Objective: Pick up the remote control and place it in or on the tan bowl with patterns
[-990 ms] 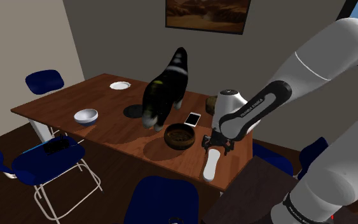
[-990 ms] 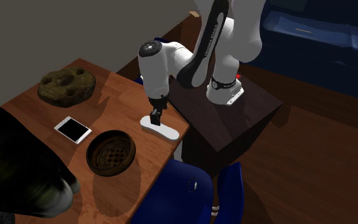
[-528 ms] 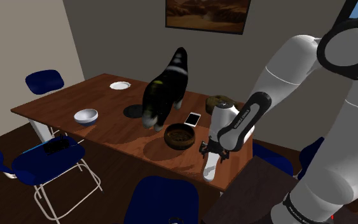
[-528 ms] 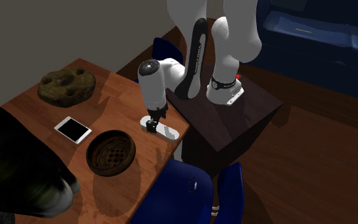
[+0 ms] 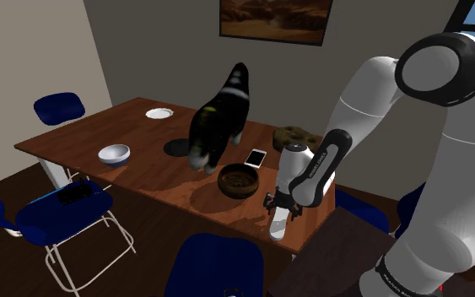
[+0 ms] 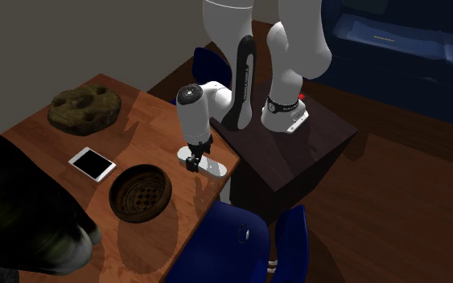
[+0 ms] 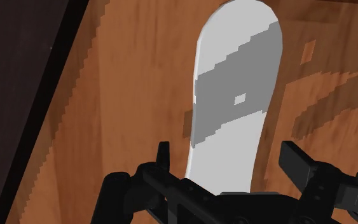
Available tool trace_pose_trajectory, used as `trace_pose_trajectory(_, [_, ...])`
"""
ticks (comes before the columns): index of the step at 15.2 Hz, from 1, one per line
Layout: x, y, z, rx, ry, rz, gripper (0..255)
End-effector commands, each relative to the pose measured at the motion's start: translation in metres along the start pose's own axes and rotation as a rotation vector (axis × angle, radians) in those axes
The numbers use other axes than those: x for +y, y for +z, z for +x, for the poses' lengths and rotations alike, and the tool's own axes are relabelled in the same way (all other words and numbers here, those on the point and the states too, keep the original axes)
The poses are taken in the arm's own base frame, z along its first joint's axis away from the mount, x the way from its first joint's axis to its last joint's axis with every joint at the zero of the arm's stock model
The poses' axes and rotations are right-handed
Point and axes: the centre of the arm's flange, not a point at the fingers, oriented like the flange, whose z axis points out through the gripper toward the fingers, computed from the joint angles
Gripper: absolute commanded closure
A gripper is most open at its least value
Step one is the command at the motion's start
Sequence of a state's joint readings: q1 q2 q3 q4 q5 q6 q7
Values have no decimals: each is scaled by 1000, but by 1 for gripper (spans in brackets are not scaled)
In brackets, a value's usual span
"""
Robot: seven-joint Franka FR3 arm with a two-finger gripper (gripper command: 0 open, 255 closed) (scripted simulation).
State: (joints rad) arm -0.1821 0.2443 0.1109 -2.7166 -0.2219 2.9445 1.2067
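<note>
The arm has come down lower. The black claw (image 7: 227,153) is now spread wide, one finger on each side of the white remote (image 7: 234,95), not pinching yet. The remote lies at the table (image 5: 143,164) edge, with the brown bowl (image 5: 238,180) at ten o'clock from it. Squeezing looks next.

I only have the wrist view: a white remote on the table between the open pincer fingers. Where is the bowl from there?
Observer: In the second exterior view, the bowl sits on the table to the lower left of the remote, apart from it.
Operator: What else is near it?
Observer: A phone lies flat beside the bowl, toward that view's upper left.
Operator: Which end of the remote is the pincer over?
Observer: The end nearer the bowl.
</note>
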Motion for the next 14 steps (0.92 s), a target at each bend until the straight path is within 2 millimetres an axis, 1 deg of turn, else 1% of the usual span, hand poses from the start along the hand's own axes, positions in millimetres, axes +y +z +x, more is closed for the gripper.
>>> trace_pose_trajectory(1, [0, 1, 0, 0, 0, 0, 0])
trace_pose_trajectory(4, [0, 0, 0, 0, 0, 0, 0])
trace_pose_trajectory(5, [0, 0, 0, 0, 0, 0, 255])
trace_pose_trajectory(14, [0, 1, 0, 0, 0, 0, 255])
